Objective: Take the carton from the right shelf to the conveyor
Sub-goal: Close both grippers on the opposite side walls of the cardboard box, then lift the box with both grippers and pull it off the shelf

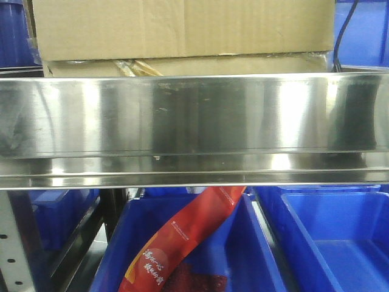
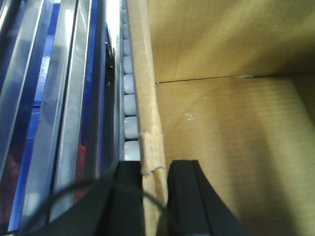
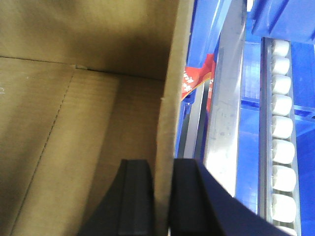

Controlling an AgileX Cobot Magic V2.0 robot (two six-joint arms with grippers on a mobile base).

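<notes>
The brown carton (image 1: 182, 27) sits on the right shelf, behind its shiny steel rail (image 1: 194, 115), with amber tape on its lower front. In the left wrist view I look into the open carton (image 2: 231, 123). My left gripper (image 2: 155, 196) is shut on its left wall, one black finger (image 2: 184, 196) inside and one outside. In the right wrist view my right gripper (image 3: 165, 196) is shut on the carton's right wall (image 3: 170, 98), again with a finger on each side. The conveyor is out of view.
Rows of white rollers (image 2: 130, 105) (image 3: 281, 128) run along the shelf beside the carton's walls. Below the rail stand blue plastic bins (image 1: 340, 243), one holding a red packet (image 1: 182, 243). A grey perforated upright (image 1: 15, 243) rises at lower left.
</notes>
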